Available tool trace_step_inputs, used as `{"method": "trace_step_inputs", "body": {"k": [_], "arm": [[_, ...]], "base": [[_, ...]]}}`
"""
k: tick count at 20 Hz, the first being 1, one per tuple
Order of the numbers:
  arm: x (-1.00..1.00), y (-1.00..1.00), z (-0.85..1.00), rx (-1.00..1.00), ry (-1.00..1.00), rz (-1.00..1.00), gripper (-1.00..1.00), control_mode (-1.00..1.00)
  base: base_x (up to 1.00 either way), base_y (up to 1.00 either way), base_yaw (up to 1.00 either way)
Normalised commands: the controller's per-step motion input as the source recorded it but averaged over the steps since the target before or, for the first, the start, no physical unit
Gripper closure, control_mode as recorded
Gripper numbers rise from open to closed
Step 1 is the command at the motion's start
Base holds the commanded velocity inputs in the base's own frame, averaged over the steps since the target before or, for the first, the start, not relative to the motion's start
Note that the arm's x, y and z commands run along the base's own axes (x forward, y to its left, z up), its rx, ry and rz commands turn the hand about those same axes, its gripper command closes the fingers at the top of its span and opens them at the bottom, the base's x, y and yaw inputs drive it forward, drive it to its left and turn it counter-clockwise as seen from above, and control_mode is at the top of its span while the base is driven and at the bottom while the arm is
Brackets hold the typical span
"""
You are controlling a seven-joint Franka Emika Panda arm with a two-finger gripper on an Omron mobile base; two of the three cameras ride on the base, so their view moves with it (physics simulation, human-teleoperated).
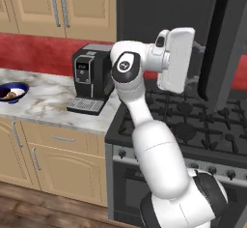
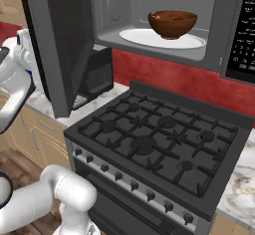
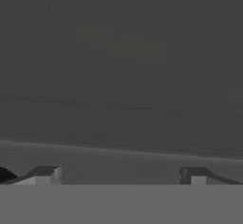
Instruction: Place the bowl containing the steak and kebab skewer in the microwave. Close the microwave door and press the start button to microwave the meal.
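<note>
**Operator:** Right base view puts the bowl (image 2: 172,24) already inside the microwave (image 2: 159,15), sitting on the white round plate (image 2: 144,39). The microwave door (image 2: 62,40) hangs swung wide open over the left end of the stove (image 2: 159,144).

**Second:** So what's my hold, and what are the jaws doing?

**Operator:** In the hand view I see the gripper (image 3: 121,175) with the jaws spread wide and nothing between them, looking at a flat grey surface close ahead. I take that for the door panel, though I can't tell whether the tips touch it. In the left base view my hand is raised beside the door (image 1: 226,43), above the burners, with the coffee machine (image 1: 90,77) on the bench behind it.

**Second:** How will it handle?

**Operator:** My guess: stiff, flat, hinged, nothing to pinch. I'd push flat on the panel toward its free edge, away from the hinge, and follow the arc. The surface looks smooth, so the fingertips could slide.
</note>
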Motion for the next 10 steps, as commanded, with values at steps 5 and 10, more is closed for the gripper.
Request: {"method": "trace_step_inputs", "body": {"k": [5,10], "arm": [[0.23,-0.97,0.00,0.10,0.00,0.23,-1.00,-1.00],[0.42,-0.86,0.00,0.13,-0.06,0.50,-1.00,-1.00]], "base": [[0.00,0.00,0.00],[0.00,0.00,0.00]]}}
